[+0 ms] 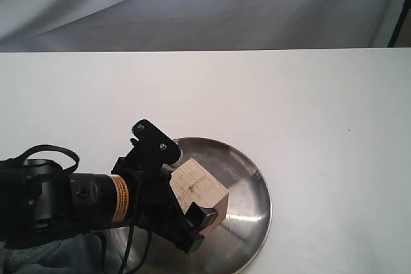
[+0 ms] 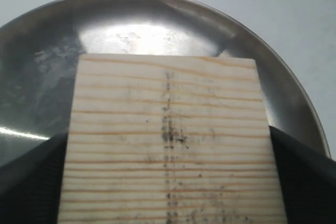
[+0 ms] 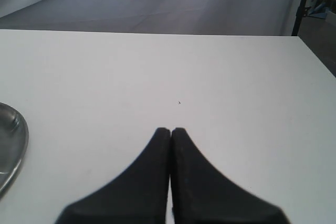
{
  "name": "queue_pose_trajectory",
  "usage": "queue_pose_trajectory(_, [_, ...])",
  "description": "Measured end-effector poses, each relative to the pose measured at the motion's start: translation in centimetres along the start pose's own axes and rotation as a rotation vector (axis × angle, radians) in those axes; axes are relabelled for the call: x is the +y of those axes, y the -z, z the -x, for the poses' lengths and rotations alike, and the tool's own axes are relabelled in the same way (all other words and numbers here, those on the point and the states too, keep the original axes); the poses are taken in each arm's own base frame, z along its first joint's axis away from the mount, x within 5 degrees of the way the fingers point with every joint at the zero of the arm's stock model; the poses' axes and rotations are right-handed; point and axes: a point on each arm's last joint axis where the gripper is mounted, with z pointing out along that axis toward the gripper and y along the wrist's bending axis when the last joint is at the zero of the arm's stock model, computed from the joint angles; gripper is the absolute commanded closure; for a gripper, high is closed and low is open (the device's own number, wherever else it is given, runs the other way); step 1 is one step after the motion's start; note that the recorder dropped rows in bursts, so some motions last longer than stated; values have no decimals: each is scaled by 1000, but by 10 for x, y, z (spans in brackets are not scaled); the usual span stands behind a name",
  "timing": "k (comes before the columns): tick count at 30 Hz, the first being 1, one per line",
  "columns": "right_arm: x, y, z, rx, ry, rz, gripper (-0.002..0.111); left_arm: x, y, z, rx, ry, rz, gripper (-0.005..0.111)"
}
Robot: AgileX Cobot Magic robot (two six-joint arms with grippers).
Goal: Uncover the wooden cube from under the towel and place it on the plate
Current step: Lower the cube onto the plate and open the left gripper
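Pale wooden cube [image 1: 207, 189] clamped in left gripper [image 1: 192, 184]; plate [image 1: 253, 206] beneath it; right gripper [image 3: 170, 136] pinched closed.

- Bright, even light washes out the white tabletop [image 1: 308, 107].
- Glare patches on the round shiny steel plate [image 2: 131, 30].
- Sharp grain on the pale wooden cube [image 2: 168, 129]; black right hand [image 3: 170, 132] slightly soft.

Only a towel [image 1: 51, 258] corner, the rest apparently off-frame.
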Motion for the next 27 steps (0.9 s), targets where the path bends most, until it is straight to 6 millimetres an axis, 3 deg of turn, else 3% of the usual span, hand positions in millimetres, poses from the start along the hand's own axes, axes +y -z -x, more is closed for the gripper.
queue_pose_trajectory(3, [0,0,0,0,0,0,108,0,0,0,0,2,0,89])
queue_pose_trajectory(6, [0,0,0,0,0,0,108,0,-1,-1,4,23,1,70])
queue_pose_trajectory(13, [0,0,0,0,0,0,108,0,-1,-1,2,52,3,3])
queue_pose_trajectory(27, [0,0,0,0,0,0,108,0,1,5,-33,64,0,2])
